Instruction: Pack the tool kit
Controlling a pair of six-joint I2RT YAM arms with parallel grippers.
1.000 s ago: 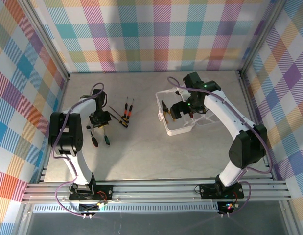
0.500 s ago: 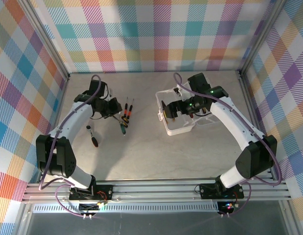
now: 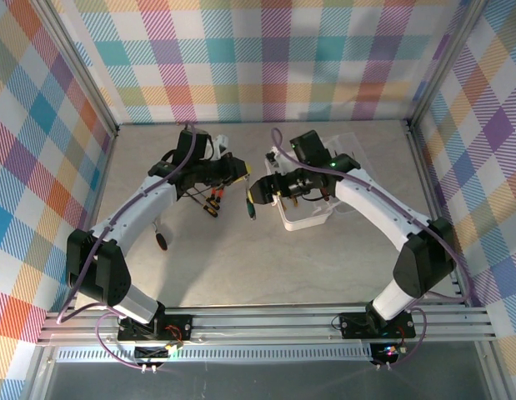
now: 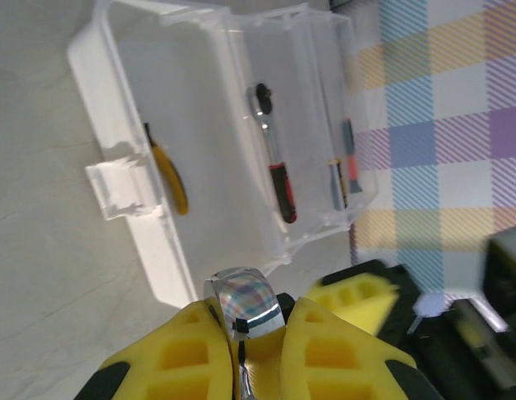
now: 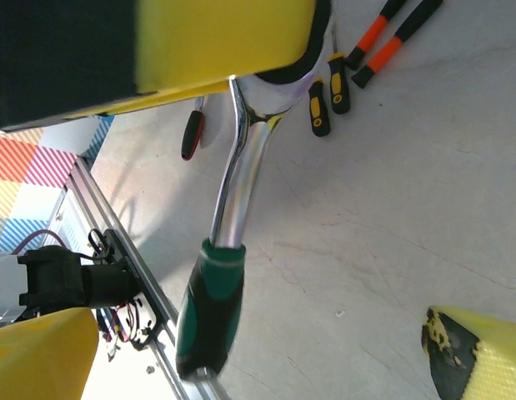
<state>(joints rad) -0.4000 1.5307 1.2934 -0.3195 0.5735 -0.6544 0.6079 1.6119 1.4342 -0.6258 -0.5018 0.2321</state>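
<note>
The left pincer was pinching a green-handled ratchet wrench by its shiny head. The handle hung down above the table, between the screwdrivers and the clear case. The right pincer stood spread wide just beside the wrench. The case lay open on the table, with yellow pliers and a red-and-black ratchet inside.

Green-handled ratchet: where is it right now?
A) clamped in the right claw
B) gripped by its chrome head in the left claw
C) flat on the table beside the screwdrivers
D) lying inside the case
B: the left claw pinches the ratchet by its chrome head, with the green handle hanging free.
</note>
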